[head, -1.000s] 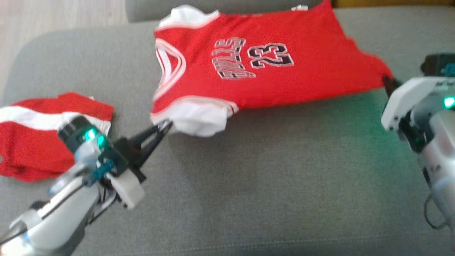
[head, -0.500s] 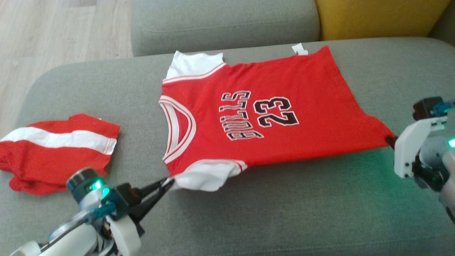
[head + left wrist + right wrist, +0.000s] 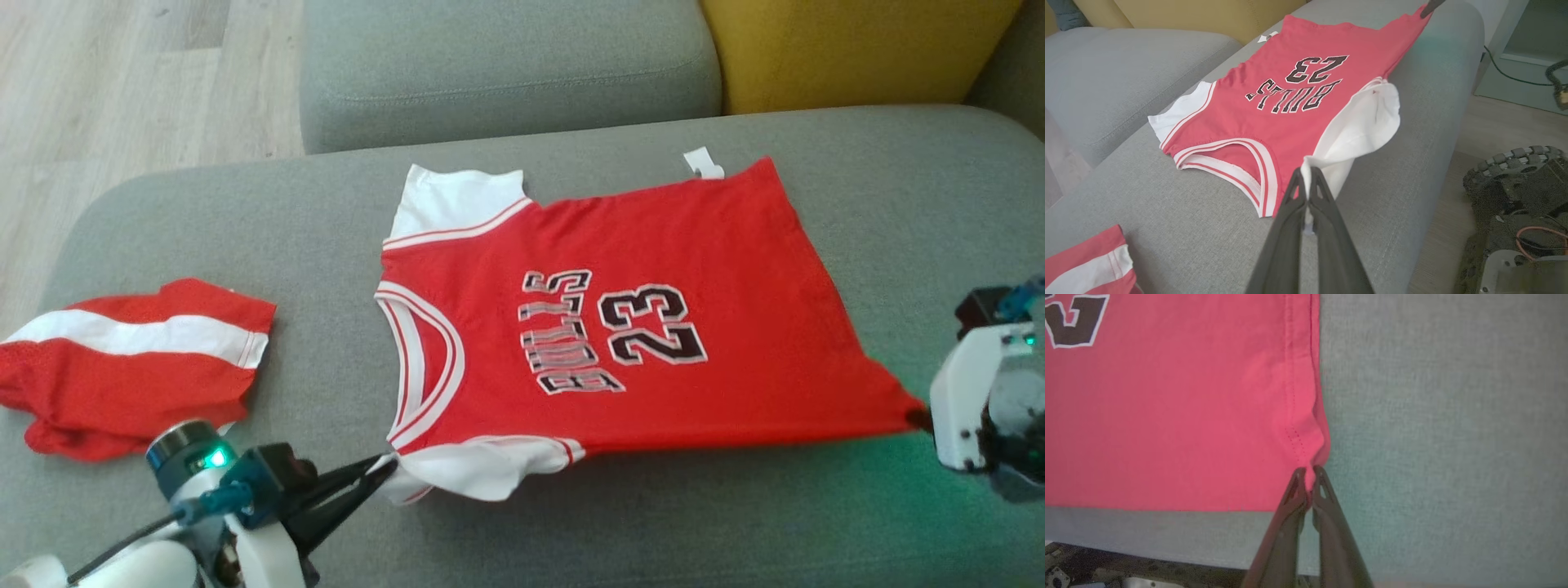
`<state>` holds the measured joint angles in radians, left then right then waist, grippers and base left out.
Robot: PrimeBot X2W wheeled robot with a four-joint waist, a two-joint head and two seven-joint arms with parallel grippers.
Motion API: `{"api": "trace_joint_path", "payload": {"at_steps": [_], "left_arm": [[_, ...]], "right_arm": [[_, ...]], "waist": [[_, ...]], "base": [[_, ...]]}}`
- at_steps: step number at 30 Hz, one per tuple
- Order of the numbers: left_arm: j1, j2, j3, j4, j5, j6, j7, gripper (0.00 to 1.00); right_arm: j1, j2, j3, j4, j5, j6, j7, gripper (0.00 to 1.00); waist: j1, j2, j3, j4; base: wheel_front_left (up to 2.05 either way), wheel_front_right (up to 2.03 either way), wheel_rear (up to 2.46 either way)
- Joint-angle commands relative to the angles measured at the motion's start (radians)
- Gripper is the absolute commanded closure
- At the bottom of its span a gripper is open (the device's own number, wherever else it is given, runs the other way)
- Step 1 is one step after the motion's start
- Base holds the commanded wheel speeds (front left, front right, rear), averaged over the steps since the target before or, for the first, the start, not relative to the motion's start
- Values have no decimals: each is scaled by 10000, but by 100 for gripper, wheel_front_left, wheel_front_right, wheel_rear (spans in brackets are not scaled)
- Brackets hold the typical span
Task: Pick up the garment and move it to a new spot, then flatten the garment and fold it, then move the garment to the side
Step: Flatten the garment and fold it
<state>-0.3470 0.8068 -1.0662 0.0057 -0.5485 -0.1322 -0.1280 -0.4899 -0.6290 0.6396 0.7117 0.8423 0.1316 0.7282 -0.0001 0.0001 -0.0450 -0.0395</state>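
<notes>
Your left gripper (image 3: 1307,170) has its fingers pressed together, pinching the edge of the white sleeve (image 3: 1363,122) of the red jersey (image 3: 718,269), close to the front edge of the sofa seat (image 3: 653,523). Your right gripper (image 3: 1309,470) is likewise clamped, on the jersey's near hem corner toward the seat's right edge. The jersey's near side is stretched between the two grips, and the rest lies print-up across the middle of the seat, collar toward the left. A pair of red shorts (image 3: 122,384) with a white stripe lies bunched at the seat's left edge, well apart from the jersey. A yellow cushion (image 3: 849,49) stands behind the back right corner.
</notes>
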Motion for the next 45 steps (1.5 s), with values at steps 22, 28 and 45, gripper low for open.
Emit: {"api": "trace_joint_path", "payload": {"at_steps": [22, 28, 45], "left_arm": [[-823, 596, 0, -540, -519, 77, 37, 100], [-1264, 162, 196, -83, -451, 270, -34, 100], [-3200, -951, 58, 1832, -21, 103, -48, 100]], "right_arm": [[998, -653, -1834, -2409, -472, -9, 2372, 100], [769, -200, -2585, -2549, -837, -9, 2679, 100], [-867, 370, -2900, -2393, -2378, -9, 1920, 100]], "waist": [[1, -1, 123, 24], [1, -1, 387, 122], [1, -1, 1871, 379]], "base": [[0, 0, 0], [0, 0, 0], [0, 0, 0]]}}
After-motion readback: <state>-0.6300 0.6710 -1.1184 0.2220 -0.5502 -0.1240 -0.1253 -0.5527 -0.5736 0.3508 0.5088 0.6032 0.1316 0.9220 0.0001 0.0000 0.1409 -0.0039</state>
